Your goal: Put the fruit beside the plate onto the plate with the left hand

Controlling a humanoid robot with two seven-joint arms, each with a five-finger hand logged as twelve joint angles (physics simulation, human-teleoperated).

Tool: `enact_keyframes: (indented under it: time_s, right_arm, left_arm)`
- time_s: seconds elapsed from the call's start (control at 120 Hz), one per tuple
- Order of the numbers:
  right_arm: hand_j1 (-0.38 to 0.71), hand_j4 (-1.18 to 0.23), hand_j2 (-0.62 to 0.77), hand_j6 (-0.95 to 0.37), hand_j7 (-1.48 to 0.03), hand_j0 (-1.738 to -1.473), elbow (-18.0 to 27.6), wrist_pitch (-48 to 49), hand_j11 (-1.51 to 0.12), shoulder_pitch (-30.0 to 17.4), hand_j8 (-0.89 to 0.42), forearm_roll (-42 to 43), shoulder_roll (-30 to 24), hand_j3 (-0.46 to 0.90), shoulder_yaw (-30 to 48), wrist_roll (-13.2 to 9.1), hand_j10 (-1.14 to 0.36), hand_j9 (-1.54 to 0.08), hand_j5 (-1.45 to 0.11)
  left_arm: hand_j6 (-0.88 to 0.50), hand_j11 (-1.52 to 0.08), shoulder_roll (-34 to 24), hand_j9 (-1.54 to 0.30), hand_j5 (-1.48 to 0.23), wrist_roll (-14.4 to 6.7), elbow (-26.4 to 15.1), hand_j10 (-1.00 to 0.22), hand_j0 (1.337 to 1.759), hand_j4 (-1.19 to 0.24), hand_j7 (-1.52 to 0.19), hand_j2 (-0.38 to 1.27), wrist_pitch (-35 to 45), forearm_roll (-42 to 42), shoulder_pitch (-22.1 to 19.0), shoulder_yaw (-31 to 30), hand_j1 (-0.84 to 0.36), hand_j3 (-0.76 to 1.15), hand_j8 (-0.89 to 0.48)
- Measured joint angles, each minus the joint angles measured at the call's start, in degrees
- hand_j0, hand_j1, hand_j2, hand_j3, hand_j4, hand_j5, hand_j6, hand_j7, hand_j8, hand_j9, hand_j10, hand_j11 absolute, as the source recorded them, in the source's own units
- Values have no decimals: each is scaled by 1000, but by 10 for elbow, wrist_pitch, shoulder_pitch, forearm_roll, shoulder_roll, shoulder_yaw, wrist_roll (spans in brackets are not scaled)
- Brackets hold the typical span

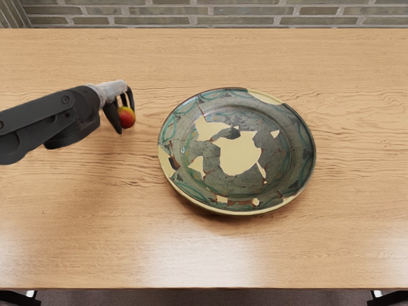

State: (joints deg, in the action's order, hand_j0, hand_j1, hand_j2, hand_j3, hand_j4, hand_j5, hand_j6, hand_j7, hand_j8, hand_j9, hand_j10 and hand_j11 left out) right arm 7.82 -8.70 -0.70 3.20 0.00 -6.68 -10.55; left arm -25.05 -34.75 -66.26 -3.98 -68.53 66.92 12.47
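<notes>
- Small, round, red-and-yellow fruit (127,117): off the plate, to its left, near the rim but apart from it, over the light wooden table (204,255); impossible to tell whether lifted or resting on the wood.
- Grey-and-black left hand (115,102), reaching in from the left edge: closed around the fruit, dark fingers (113,120) curling down on either side, fruit peeking out at the fingertips.
- Wide, round ceramic plate (306,150), green glaze broken by cream patches: nothing on it.
- Probably light and firm, so needing little squeeze; smooth and round, so apt to slip out of a fingertip pinch.
- Best gripped across the widest part, fingers opposed on both sides.
- Likely to roll once released; better set low over the plate's shallow middle than dropped near the rim.
</notes>
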Motion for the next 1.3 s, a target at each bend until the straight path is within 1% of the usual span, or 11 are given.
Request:
enact_keyframes:
  time_s: [0.1,0.292,0.392,0.4,0.433,0.642,0.875,1.033,1.175,1.217,1.3]
  right_arm:
    - [-349,0,0,-1,0,-1658,0,0,0,0,0,0,0,0,0,0,0,0,0]
    - [-349,0,0,-1,0,-1658,0,0,0,0,0,0,0,0,0,0,0,0,0]
    - [-349,0,0,-1,0,-1658,0,0,0,0,0,0,0,0,0,0,0,0,0]
    - [-349,0,0,-1,0,-1658,0,0,0,0,0,0,0,0,0,0,0,0,0]
    - [-349,0,0,-1,0,-1658,0,0,0,0,0,0,0,0,0,0,0,0,0]
    - [-349,0,0,-1,0,-1658,0,0,0,0,0,0,0,0,0,0,0,0,0]
    - [-349,0,0,-1,0,-1658,0,0,0,0,0,0,0,0,0,0,0,0,0]
    - [-349,0,0,-1,0,-1658,0,0,0,0,0,0,0,0,0,0,0,0,0]
    - [-349,0,0,-1,0,-1658,0,0,0,0,0,0,0,0,0,0,0,0,0]
    - [-349,0,0,0,0,-1658,0,0,0,0,0,0,0,0,0,0,0,0,0]
    - [-349,0,0,-1,0,-1658,0,0,0,0,0,0,0,0,0,0,0,0,0]
  left_arm:
    - [-374,-1144,3,-1135,-1168,-1,0,-818,1650,-543,-1130,325,-19,26,30,7,-257,0,-472]
    - [-347,-1154,7,-1148,-1191,-2,-1,-846,1652,-538,-1167,381,-42,54,38,29,-283,0,-453]
    - [-348,-1159,29,-1153,-1195,-2,-2,-851,1652,-549,-1167,438,-49,58,53,40,-304,0,-447]
    - [-348,-1160,30,-1154,-1188,-2,-2,-851,1652,-557,-1159,443,-48,58,53,41,-302,0,-492]
    - [-347,-1161,32,-1155,-1196,-2,-3,-853,1652,-566,-1165,445,-51,59,53,47,-301,0,-452]
    - [-337,-1156,59,-1153,-1210,-2,-14,-863,1653,-565,-1168,470,-61,63,63,80,-308,0,-464]
    - [-334,-1158,91,-1154,-1217,-2,-33,-865,1654,-553,-1165,479,-72,78,62,108,-322,0,-456]
    - [-329,-1159,119,-1154,-1222,-2,-37,-866,1654,-547,-1165,490,-81,93,40,113,-328,0,-451]
    - [-326,-1157,127,-1153,-1217,-2,-37,-865,1654,-535,-1166,576,-83,109,23,113,-368,0,-442]
    - [-348,-1082,133,-1079,-1138,3,-36,-814,1655,-538,-1092,523,-81,113,22,114,-350,0,-472]
    - [-274,-774,136,-772,-811,41,-25,-584,1656,-400,-781,356,-77,164,17,114,-166,0,-356]
